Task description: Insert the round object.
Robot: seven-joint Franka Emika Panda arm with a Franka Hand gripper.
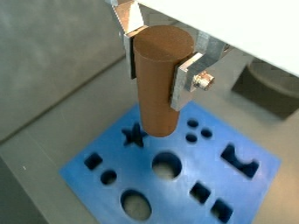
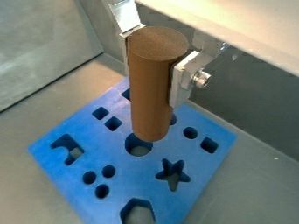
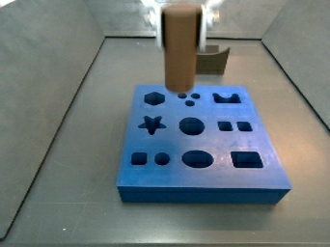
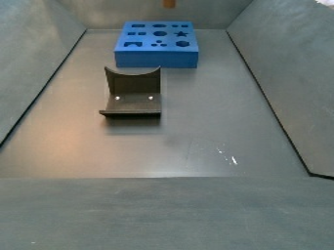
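Observation:
My gripper [image 1: 156,59] is shut on the round object [image 1: 158,83], a tall brown wooden cylinder peg held upright between the silver fingers [image 1: 184,83]. It also shows in a wrist view [image 2: 152,83] and in a side view [image 3: 182,43]. The peg hangs above the blue board [image 1: 173,194], apart from it. Its lower end is over the back part of the board, close to the middle round hole [image 2: 140,149], which also shows in a side view [image 3: 191,125]. The board lies far off in a side view [image 4: 156,57], where the gripper is out of frame.
A dark grey block with a curved notch [image 4: 132,93] stands on the grey floor beyond the board [image 3: 206,188], also seen in a side view [image 3: 214,58]. The board holds star, hexagon, square and oval holes. Sloped grey walls [image 3: 71,106] enclose the floor.

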